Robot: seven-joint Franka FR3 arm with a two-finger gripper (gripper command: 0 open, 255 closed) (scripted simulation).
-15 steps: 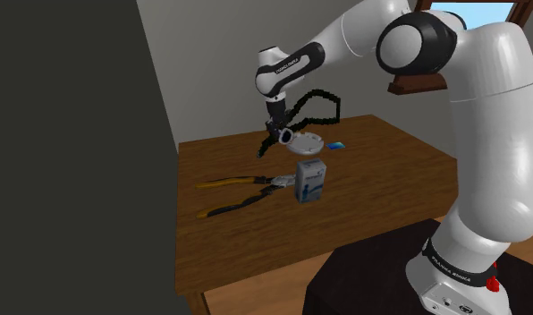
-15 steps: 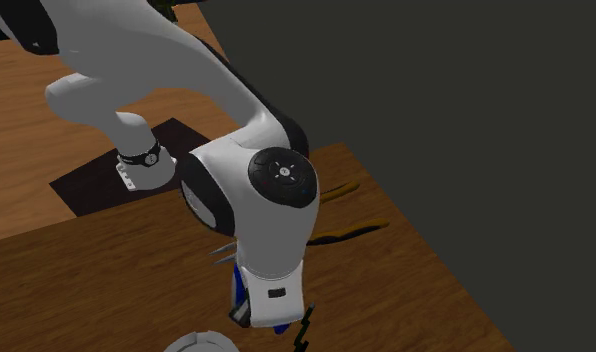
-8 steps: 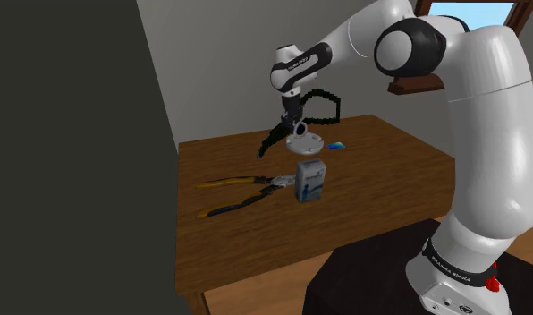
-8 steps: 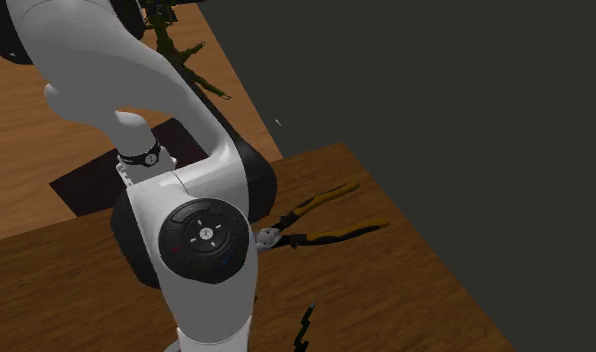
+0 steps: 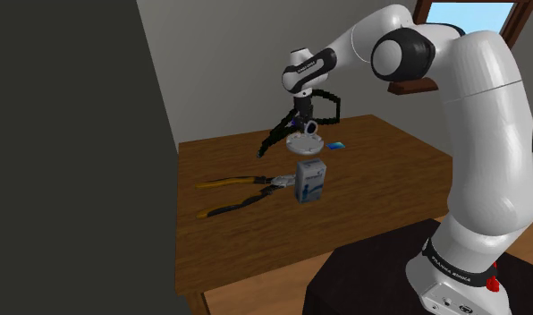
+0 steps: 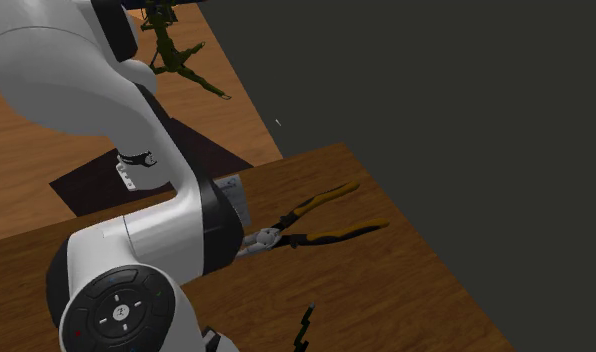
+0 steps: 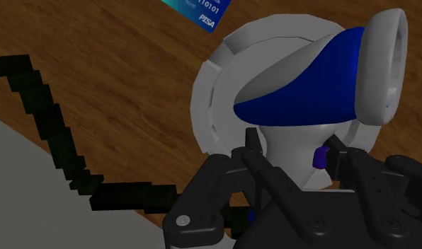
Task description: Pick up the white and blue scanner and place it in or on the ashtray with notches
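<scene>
Placement is the step in hand: the white and blue scanner (image 7: 301,106) is pinched by its handle between the fingers of the gripper (image 7: 295,147) and is held over the round white ashtray (image 7: 206,106), whose notched rim shows behind it. In the shoulder view this group is found just above the frame's middle, on the far part of the table (image 5: 390,170). Nothing is seen lying in the ashtray's visible part; whether the scanner touches it cannot be told. A short lowering and a release are judged to be called for next. A blue card (image 7: 199,10) lies just beside the ashtray.
</scene>
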